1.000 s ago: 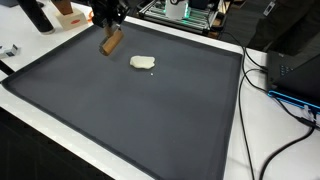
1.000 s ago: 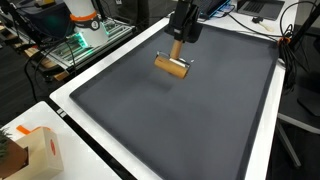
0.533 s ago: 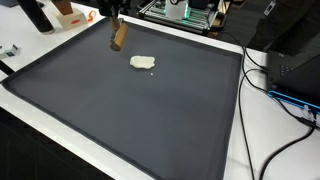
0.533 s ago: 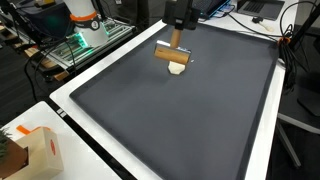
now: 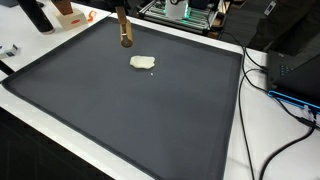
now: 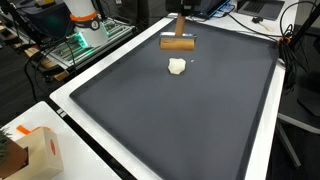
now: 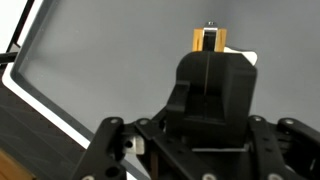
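Hand fills the wrist view, clamped on a wooden tool above the dark mat; a firm, level hold should stop it tilting. Both exterior views crop most or all of the hand off but alone show the tool hanging clear, beyond the white lump at the mat's far end.

A wooden roller is hanging level over the far part of the dark mat. A pale dough lump is lying on the mat nearby, apart from the roller.
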Robot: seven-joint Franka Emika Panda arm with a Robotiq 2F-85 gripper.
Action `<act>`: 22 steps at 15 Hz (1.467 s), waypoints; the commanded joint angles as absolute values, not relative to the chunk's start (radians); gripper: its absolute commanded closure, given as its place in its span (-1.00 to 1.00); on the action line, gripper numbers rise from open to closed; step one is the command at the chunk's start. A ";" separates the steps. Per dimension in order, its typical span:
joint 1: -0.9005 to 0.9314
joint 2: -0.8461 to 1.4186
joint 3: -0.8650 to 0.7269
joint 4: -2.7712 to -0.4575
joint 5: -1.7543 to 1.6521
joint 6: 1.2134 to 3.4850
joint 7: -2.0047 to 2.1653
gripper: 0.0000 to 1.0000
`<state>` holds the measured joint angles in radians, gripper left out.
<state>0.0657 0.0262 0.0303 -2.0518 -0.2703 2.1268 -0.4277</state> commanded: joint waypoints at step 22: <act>0.050 0.048 0.056 -2.210 -0.104 2.323 -1.099 0.53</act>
<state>0.0635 0.0672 0.0440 -2.1598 -0.1183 2.2765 -0.9985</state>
